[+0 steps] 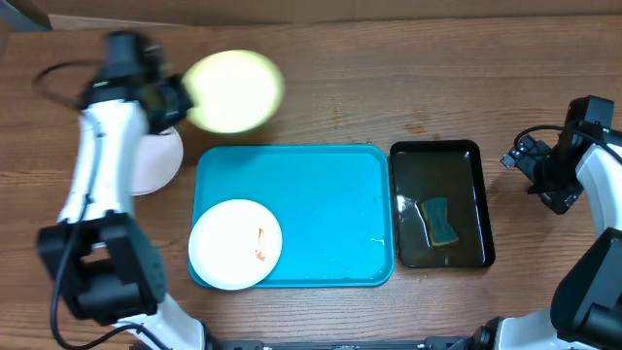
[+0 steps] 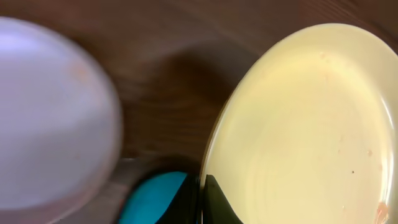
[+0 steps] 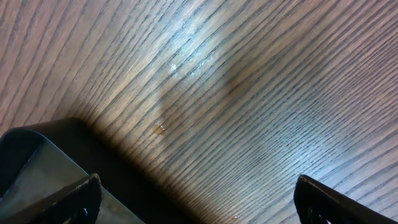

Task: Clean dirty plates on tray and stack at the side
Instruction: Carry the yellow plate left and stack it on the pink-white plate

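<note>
Slip risk: pale yellow plate point(image 1: 238, 92) pinched by rim in left claw point(image 2: 204, 202), aloft at tray's point(image 1: 330, 214) 11 o'clock; could tilt and drop. Right claw point(image 3: 199, 202) spread, idle at 3.

Robot lab bench, wood-grain table point(image 1: 437, 87) filling frame, robot arm point(image 1: 97, 165) with loose black cable point(image 1: 47, 74) at left edge, second arm point(image 1: 595, 173) at right edge, turquoise tray point(image 1: 330, 214) and black tray point(image 1: 437, 146) staged centre
</note>
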Robot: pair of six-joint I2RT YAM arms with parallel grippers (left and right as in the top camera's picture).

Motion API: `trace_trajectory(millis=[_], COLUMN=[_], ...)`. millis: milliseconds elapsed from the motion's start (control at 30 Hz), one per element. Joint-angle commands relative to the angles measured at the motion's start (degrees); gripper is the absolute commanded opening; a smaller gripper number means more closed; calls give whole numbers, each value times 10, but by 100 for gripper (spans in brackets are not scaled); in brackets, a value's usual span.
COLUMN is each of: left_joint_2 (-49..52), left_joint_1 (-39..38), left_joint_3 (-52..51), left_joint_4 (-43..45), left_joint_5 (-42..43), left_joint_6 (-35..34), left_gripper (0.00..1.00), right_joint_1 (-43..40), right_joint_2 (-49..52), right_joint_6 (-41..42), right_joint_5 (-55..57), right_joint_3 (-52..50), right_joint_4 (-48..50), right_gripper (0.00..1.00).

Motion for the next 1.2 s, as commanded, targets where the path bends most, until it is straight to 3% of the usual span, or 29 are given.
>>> trace_trajectory(millis=[0, 233, 567, 600, 667, 700, 733, 800, 900, 1000, 1167], left_joint_2=[3, 3, 3, 3, 3, 3, 2, 1, -5, -16, -38], left_joint_1=[85, 204, 231, 231, 231, 231, 231, 231, 230, 229, 210], left_joint_3=[-24, -80, -156, -156, -156, -156, -156, -148, -145, -145, -150], left_joint_4=[-12, -7, 70, 72, 71, 69, 65, 37, 7, -52, -150], left_joint_5=[22, -21, -64, -63, -62, -55, -43, 21, 96, 140, 136], left_joint_6=[-15, -16, -16, -16, -16, -16, -16, -5, 33, 55, 122], left_gripper=[4, 4, 6, 15, 59, 76, 81, 80, 67, 62, 47], right_joint_1=[0, 0, 0, 0, 0, 0, 0, 0, 0, 0, 0], right_joint_2=[-10, -10, -10, -10, -10, -10, -10, -10, -10, -10, -10], right_joint_6=[3, 3, 3, 3, 3, 3, 3, 3, 3, 3, 3], right_joint_5=[-1, -1, -1, -1, -1, -1, -1, -1, -1, -1, -1], right_joint_3=[13, 13, 13, 13, 14, 13, 13, 13, 13, 13, 13], right_joint_4=[2, 2, 2, 2, 2, 2, 2, 2, 2, 2, 2], right_gripper=[100, 100, 100, 100, 100, 100, 100, 100, 100, 100, 100])
